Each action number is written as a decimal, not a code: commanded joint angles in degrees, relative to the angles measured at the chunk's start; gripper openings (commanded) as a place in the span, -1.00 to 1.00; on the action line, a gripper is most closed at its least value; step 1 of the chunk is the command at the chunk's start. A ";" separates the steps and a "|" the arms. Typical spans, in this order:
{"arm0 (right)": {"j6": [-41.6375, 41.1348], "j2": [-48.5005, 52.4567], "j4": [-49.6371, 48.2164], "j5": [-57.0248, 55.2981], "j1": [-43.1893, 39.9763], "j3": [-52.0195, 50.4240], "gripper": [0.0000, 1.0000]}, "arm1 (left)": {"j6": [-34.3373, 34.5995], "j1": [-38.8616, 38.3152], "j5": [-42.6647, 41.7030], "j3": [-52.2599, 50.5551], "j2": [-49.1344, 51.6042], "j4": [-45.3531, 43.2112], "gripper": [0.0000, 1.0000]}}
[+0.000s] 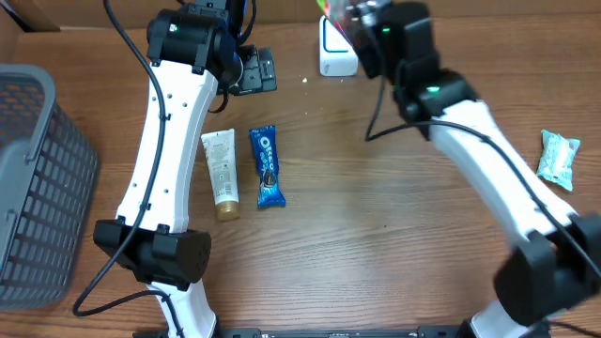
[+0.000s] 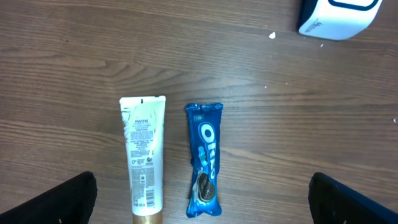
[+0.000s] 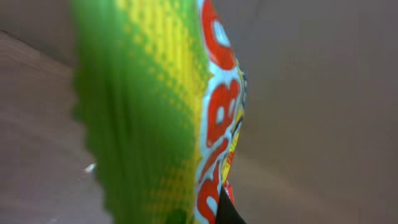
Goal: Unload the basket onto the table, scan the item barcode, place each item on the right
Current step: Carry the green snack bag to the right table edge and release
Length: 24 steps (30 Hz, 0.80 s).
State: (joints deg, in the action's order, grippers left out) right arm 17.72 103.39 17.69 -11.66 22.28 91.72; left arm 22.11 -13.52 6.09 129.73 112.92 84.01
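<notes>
The presenting step seems in hand: the right claw (image 1: 355,21), clenched on a green-and-yellow snack packet (image 3: 161,106), holds it beside the white scanner (image 1: 336,54) at the surface's (image 1: 376,235) twelve o'clock edge. The next move likely means carrying the packet away from the scanner to put it down. The left claw (image 1: 255,71) hangs released.

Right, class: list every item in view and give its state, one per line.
Left end effector: open, holding nothing.
Right end effector: shut on green-yellow packet.
Tube: lying flat.
Oreo pack: lying flat beside tube.
Pale green packet: lying flat, far right.
</notes>
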 commanded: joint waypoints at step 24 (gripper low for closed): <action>-42.84 -11.32 39.65 40.68 -48.43 -4.28 -0.93 | -0.87 -0.37 0.04 0.04 0.22 -0.07 1.00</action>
State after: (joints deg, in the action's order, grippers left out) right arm -24.82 93.49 57.71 28.05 -24.43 89.41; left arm 22.11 -13.52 6.07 129.73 112.95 84.03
